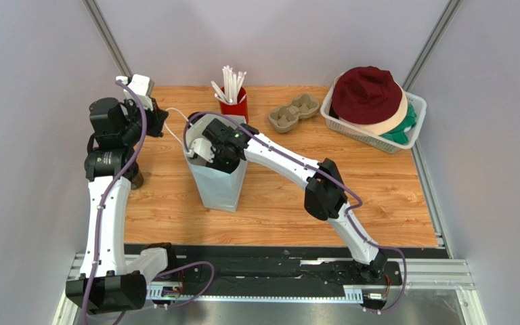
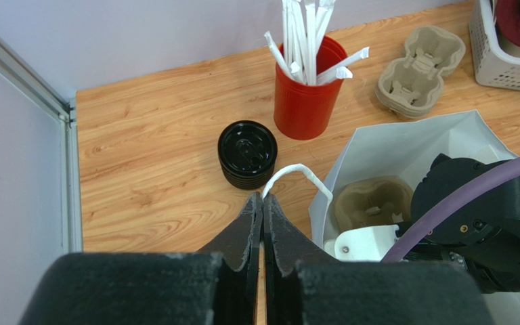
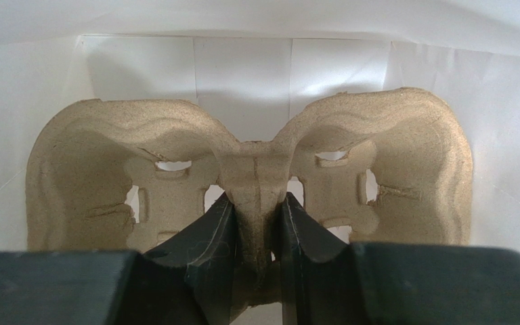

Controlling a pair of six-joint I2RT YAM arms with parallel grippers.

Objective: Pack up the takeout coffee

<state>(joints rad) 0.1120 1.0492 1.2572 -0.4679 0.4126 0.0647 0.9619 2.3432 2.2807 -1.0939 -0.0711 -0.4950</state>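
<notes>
The takeout coffee is partly hidden behind my left arm in the top view. A white paper bag point(image 1: 219, 183) stands upright mid-table. My left gripper point(image 2: 263, 198) is shut on the bag's white twisted handle point(image 2: 296, 172), just left of the bag's mouth. My right gripper point(image 3: 254, 203) reaches down inside the bag point(image 3: 242, 68) and is shut on the centre ridge of a brown pulp cup carrier point(image 3: 378, 149). That carrier point(image 2: 367, 203) also shows through the bag's open top in the left wrist view. In the top view the right gripper's fingers are hidden inside the bag.
A red cup of white straws point(image 1: 234, 101) stands behind the bag. A squat stack of black lids point(image 2: 247, 154) sits left of it. A second pulp carrier point(image 1: 295, 112) lies at the back. A white basket point(image 1: 351, 128) with hats fills the back right corner.
</notes>
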